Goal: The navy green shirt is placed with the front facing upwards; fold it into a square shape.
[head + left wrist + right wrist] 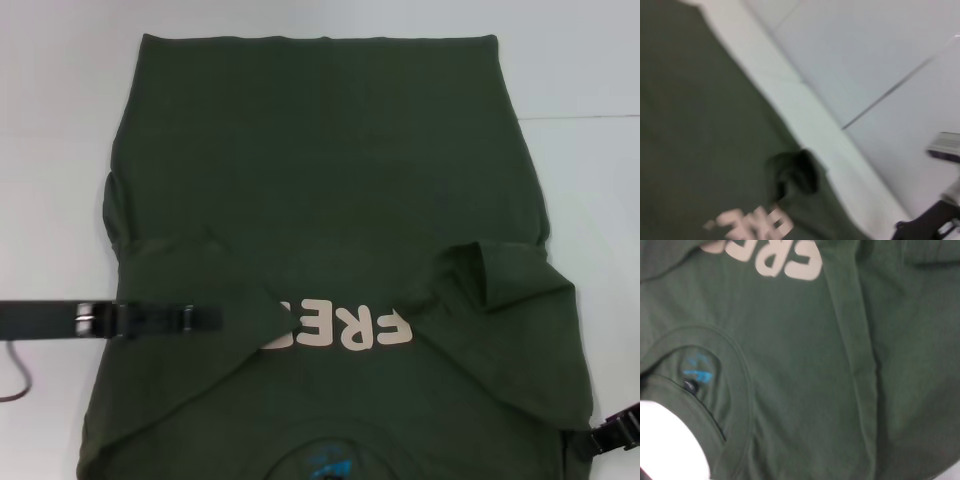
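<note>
One shirt (330,190) lies spread over the white table (60,120), dark green, front up, its collar (325,450) at the near edge closest to the robot and its hem at the far edge. Both sleeves have been turned inward: the one on the robot's left (190,290) lies flat across the chest and covers the end of the pale lettering (345,328), and the one on the right (500,280) sits bunched with a raised fold. One blue mark (697,367) shows inside the collar.

Two arms are in sight. The left gripper (205,319) reaches in from the left side, high over the folded sleeve; I cannot tell how its fingers stand. The right gripper (618,432) sits at the shirt's near right corner, mostly out of frame, and its fingers cannot be made out either.
</note>
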Available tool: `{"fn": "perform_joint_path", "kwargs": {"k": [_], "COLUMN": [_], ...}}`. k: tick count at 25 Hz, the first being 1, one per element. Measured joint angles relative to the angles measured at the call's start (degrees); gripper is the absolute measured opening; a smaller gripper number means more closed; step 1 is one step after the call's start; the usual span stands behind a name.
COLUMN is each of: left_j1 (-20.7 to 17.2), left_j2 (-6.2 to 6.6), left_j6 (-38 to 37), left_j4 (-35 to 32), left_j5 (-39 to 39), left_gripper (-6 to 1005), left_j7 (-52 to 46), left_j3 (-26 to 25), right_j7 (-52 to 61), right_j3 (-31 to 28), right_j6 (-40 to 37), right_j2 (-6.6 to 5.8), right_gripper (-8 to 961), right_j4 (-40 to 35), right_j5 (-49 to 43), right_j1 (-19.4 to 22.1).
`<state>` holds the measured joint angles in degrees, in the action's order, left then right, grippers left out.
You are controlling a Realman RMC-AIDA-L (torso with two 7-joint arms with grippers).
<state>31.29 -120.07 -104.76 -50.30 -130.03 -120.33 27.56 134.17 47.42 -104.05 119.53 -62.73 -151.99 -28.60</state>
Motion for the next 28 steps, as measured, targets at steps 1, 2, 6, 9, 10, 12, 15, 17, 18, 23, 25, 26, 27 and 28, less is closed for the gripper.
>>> {"fn": "perform_joint_path", "kwargs": {"k": [1,2,6,9,10,12,15,17,18,23,25,26,27,28], "left_j1": [-0.4,-0.8,-1.8,-2.0,-1.9,-1.6,-1.3,-1.2,-1.2,-1.3,-1.4,-1.5,-1.6,-1.7], "left_j2": [0.01,0.07,0.71,1.14,1.21,1.29,1.66,1.75,1.8,1.69,1.6,1.56,1.52,1.48], "left_j6": [-0.2,-0.5,-2.2,-4.9,-5.7,-6.9,-7.4,-7.4,-7.4,-6.6,-6.0,-5.6,-5.3,-4.9], "left_j4": [-1.4,-2.7,-7.4,-10.6,-11.8,-13.8,-15.0,-14.8,-14.7,-13.9,-13.3,-13.0,-12.7,-12.4], "left_j5": [-1.0,-1.8,-5.9,-9.5,-11.0,-14.5,-19.1,-19.9,-20.4,-23.4,-24.2,-24.6,-24.8,-25.2], "left_gripper": [840,840,837,836,835,834,832,831,831,828,827,826,825,825], "left_j7": [-2.0,-4.0,-12.1,-17.1,-18.6,-21.2,-24.1,-24.5,-24.7,-25.4,-25.5,-25.6,-25.6,-25.6], "left_j3": [0.0,-0.1,-0.3,-0.5,-0.5,-0.6,-0.5,-0.6,-0.7,-0.8,-0.9,-0.9,-0.9,-0.8], "right_j7": [-0.3,-0.7,-2.0,-2.4,-2.5,-2.6,-3.1,-3.2,-3.3,-3.5,-3.5,-3.6,-3.6,-3.6], "right_j3": [-0.3,-0.6,-1.5,-1.6,-1.6,-1.6,-1.6,-1.6,-1.6,-1.6,-1.5,-1.5,-1.5,-1.4], "right_j6": [0.1,0.1,0.3,0.4,0.4,0.5,0.8,0.8,0.8,0.9,0.9,0.9,0.9,0.9], "right_j2": [0.0,0.0,0.0,0.0,0.0,0.0,0.0,0.0,0.0,0.0,0.0,0.0,0.0,0.0], "right_gripper": [41,41,40,40,40,40,41,41,41,41,41,41,41,41], "right_j4": [0.0,0.0,0.0,0.1,0.1,0.2,0.2,0.2,0.2,0.2,0.2,0.2,0.2,0.2], "right_j5": [0.7,1.3,3.1,4.1,4.3,4.5,5.3,5.4,5.4,5.7,5.7,5.7,5.7,5.7], "right_j1": [0.3,0.5,0.9,1.0,1.0,1.0,0.9,0.8,0.7,0.3,0.1,0.0,-0.1,-0.1]}}
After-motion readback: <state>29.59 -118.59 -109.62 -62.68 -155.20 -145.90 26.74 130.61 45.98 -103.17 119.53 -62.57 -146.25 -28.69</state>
